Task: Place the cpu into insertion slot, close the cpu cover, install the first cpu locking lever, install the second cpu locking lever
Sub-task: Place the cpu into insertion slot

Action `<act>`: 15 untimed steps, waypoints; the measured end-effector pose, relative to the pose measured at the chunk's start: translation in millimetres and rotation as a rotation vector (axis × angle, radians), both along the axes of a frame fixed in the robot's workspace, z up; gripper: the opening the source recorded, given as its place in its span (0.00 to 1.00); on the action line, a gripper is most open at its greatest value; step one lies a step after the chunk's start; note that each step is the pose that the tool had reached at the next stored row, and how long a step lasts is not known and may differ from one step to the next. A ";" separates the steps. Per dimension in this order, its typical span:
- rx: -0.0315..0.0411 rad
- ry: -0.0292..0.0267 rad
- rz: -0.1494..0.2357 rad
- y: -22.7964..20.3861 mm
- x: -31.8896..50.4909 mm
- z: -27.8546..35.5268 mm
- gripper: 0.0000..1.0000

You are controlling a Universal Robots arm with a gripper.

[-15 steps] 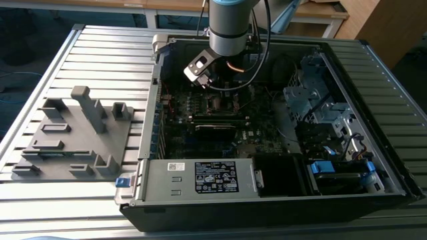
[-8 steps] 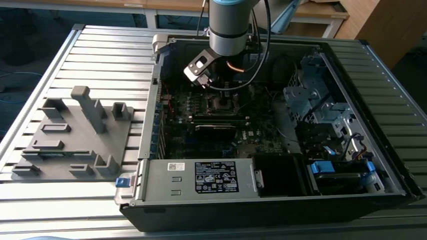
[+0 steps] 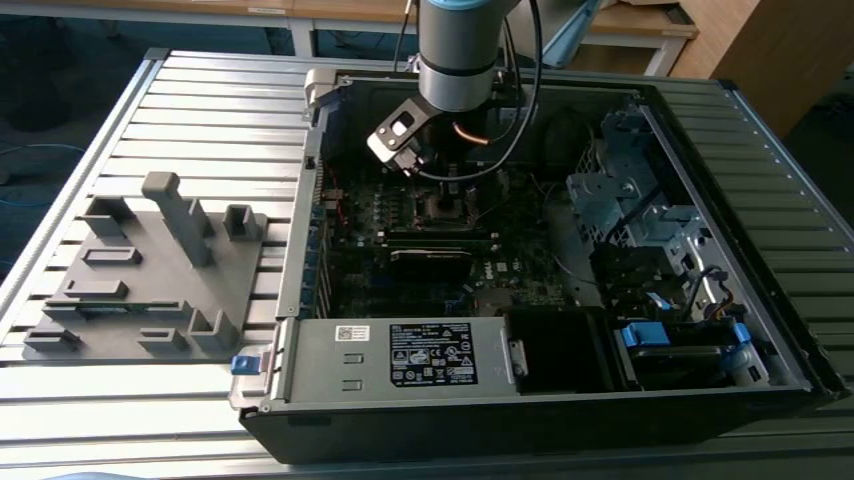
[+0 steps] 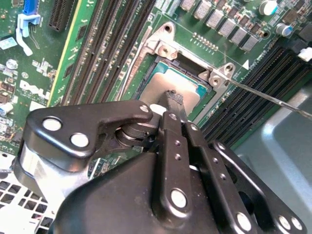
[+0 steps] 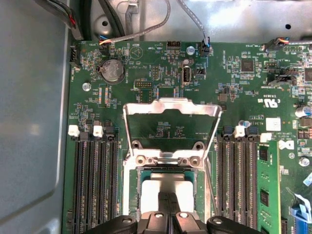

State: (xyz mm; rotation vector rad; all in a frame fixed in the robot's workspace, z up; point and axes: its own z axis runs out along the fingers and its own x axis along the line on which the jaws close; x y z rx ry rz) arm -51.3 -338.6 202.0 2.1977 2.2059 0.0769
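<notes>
First wrist view shows you cpu cover (image 5: 170,103) swung open. Second wrist view: pincer (image 4: 171,97) closed, touching cpu (image 4: 160,80) flat in insertion slot (image 4: 163,50).

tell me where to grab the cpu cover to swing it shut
Take the cover by its free crossbar, the edge farthest from the hinge by the cpu. It stands open, raised off the board, and is a thin frame around a big window, so that bar is likely the easiest part to pinch. Come from above, straddling the bar.
</notes>
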 end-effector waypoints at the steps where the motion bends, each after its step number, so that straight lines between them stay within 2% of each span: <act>1: 0.0002 0.0001 0.000 0.0 0.0 -0.1 0.10; 5: 0.0003 0.0010 0.000 2.2 0.0 -0.5 0.10; 7: 0.0000 0.0013 0.000 2.3 -0.2 -2.2 0.10; 9: -0.0040 0.0026 0.000 2.0 -0.5 -4.3 0.10; 15: -0.0030 0.0018 0.000 2.0 -0.5 -5.2 0.10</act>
